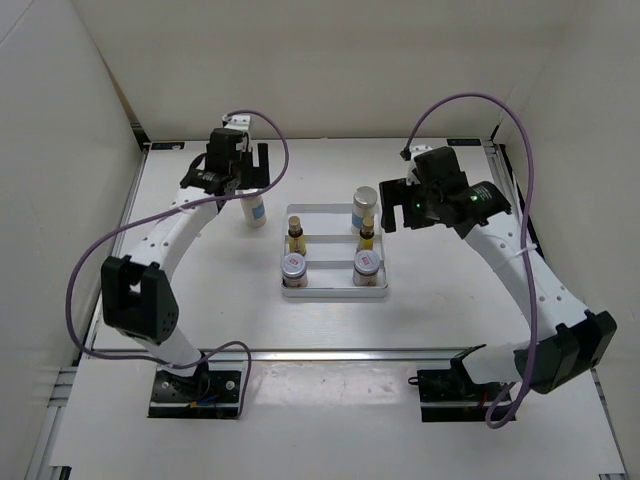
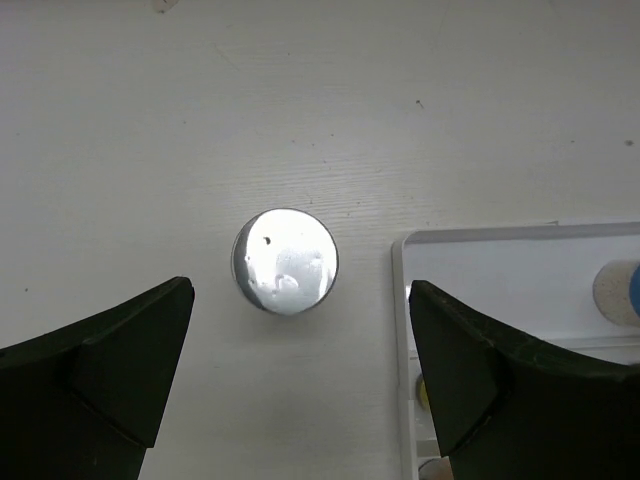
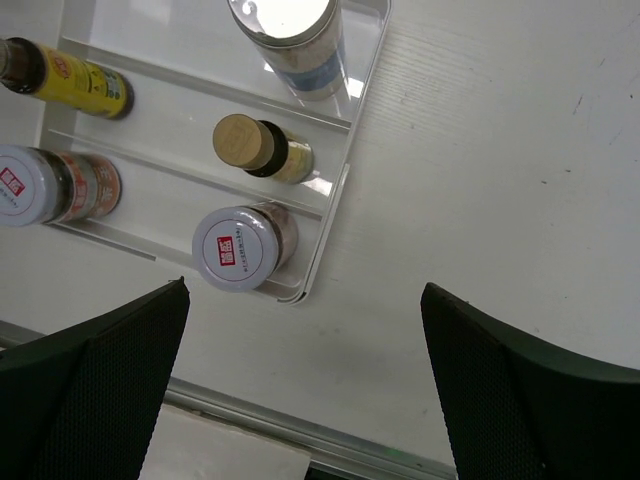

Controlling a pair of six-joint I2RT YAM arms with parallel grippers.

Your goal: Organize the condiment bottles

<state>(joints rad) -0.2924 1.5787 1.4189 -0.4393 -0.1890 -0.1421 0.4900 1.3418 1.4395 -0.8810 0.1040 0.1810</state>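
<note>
The white table (image 1: 450, 300) is showing a faint grain and a few dark specks, and a metal rail (image 1: 340, 353) is running across it from left to right near its near edge. A shallow white tray (image 1: 322, 209) is sitting flat on it around the middle, its long sides running near to far. One tall white bottle (image 1: 254, 208) with a silver cap and a blue band is standing upright directly on the table, just left of the tray's far-left corner and apart from it, while two black base plates (image 1: 195, 392) are sitting on the near side of the rail.
</note>
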